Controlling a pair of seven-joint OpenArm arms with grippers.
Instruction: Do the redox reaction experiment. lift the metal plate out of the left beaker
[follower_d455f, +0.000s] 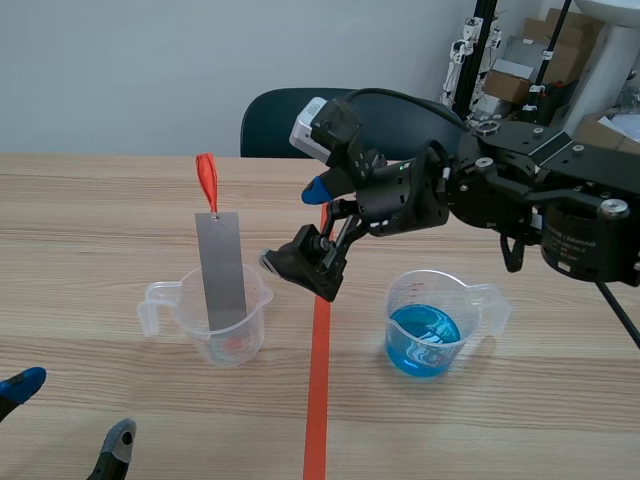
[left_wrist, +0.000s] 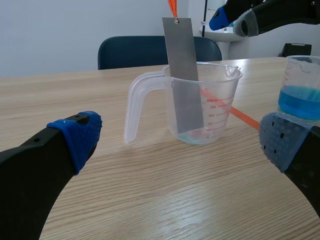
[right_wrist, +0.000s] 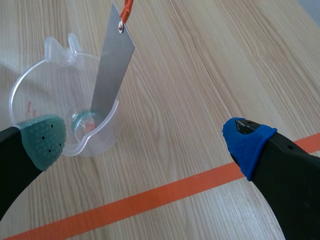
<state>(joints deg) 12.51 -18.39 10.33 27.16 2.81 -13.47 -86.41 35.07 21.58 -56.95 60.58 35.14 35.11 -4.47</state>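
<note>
A grey metal plate (follower_d455f: 221, 270) with an orange-red loop (follower_d455f: 207, 181) at its top stands leaning inside the clear left beaker (follower_d455f: 232, 325). My right gripper (follower_d455f: 292, 228) hangs open just right of that beaker, above the table, fingers spread wide. In the right wrist view the plate (right_wrist: 112, 65) and the beaker (right_wrist: 65, 117) lie ahead of the grey-green pad (right_wrist: 42, 140). My left gripper (follower_d455f: 65, 415) rests open low at the front left. In the left wrist view the plate (left_wrist: 183, 75) and beaker (left_wrist: 200, 102) stand ahead of its open fingers.
A second clear beaker (follower_d455f: 430, 325) holding blue liquid stands right of the orange-red tape line (follower_d455f: 318, 390). A dark chair (follower_d455f: 300, 120) sits behind the table's far edge. Boxes and equipment (follower_d455f: 540, 60) crowd the back right.
</note>
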